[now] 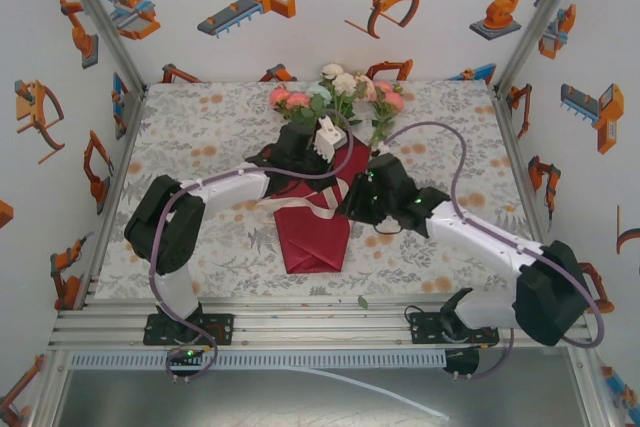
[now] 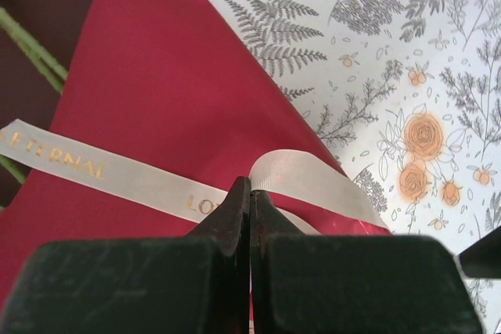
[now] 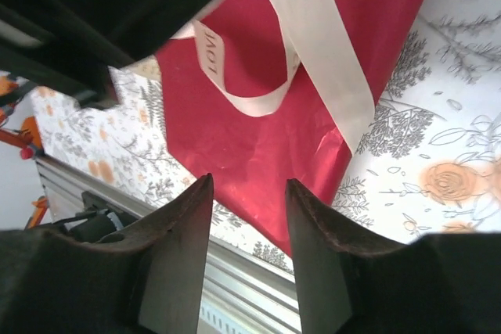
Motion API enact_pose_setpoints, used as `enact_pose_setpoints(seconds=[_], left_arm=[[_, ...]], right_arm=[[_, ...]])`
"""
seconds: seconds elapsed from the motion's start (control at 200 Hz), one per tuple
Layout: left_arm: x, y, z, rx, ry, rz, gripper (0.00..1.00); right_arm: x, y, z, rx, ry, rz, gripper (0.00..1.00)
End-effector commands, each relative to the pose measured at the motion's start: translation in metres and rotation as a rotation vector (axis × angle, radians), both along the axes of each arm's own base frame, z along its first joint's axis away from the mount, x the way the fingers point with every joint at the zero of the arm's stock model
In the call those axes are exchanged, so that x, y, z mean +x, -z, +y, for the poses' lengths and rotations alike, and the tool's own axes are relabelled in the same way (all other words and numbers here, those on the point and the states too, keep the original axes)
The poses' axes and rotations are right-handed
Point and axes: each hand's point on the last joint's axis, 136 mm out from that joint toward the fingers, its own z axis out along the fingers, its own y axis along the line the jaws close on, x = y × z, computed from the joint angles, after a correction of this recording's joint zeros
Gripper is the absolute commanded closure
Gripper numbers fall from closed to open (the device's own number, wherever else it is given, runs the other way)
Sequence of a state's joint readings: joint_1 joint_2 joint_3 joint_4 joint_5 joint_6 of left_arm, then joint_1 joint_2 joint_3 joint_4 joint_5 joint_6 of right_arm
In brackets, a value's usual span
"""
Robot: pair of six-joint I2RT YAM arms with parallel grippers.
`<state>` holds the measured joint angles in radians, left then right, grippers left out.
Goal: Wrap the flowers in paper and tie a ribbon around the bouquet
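Observation:
The bouquet lies mid-table: pink, white and pale green flowers (image 1: 340, 92) point to the far side, and their stems sit in a cone of crimson paper (image 1: 315, 232). A cream ribbon (image 1: 300, 205) with gold lettering crosses the cone. My left gripper (image 1: 308, 179) is shut, with the ribbon (image 2: 78, 163) pinched at its tips (image 2: 250, 185) over the paper (image 2: 172, 76); green stems (image 2: 31, 56) show at the left. My right gripper (image 3: 248, 180) stands open with nothing between its fingers, over the middle of the paper (image 3: 266, 138), near a ribbon (image 3: 329, 60) loop.
The aluminium rail (image 1: 300, 322) runs along the table's near edge. A small loose green leaf (image 1: 362, 301) lies near that edge. Printed walls close in the table on three sides. The left arm's dark body (image 3: 117, 5) hangs above the ribbon.

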<state>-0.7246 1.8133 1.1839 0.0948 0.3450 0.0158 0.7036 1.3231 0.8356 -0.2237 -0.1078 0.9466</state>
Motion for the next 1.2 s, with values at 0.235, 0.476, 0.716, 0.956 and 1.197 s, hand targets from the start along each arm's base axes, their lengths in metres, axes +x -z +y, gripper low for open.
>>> enact_pose_setpoints(seconds=[0.235, 0.476, 0.716, 0.956, 1.197], left_arm=[[-0.003, -0.011, 0.0, -0.073, 0.004, 0.032, 1.0], [-0.001, -0.009, 0.001, -0.068, -0.003, 0.03, 1.0], [-0.001, -0.009, 0.0, -0.067, 0.002, 0.032, 1.0], [0.001, -0.01, 0.001, -0.067, -0.006, 0.029, 1.0], [0.016, 0.008, 0.014, 0.015, -0.099, 0.044, 1.0]], right_arm=[[0.061, 0.032, 0.029, 0.105, 0.235, 0.027, 0.48], [0.053, 0.05, 0.014, 0.006, 0.245, 0.054, 0.61], [0.061, 0.043, 0.016, 0.131, 0.316, 0.072, 0.44], [0.064, 0.08, 0.014, 0.097, 0.39, 0.18, 0.55], [0.048, 0.029, 0.002, 0.07, 0.258, 0.028, 1.0]])
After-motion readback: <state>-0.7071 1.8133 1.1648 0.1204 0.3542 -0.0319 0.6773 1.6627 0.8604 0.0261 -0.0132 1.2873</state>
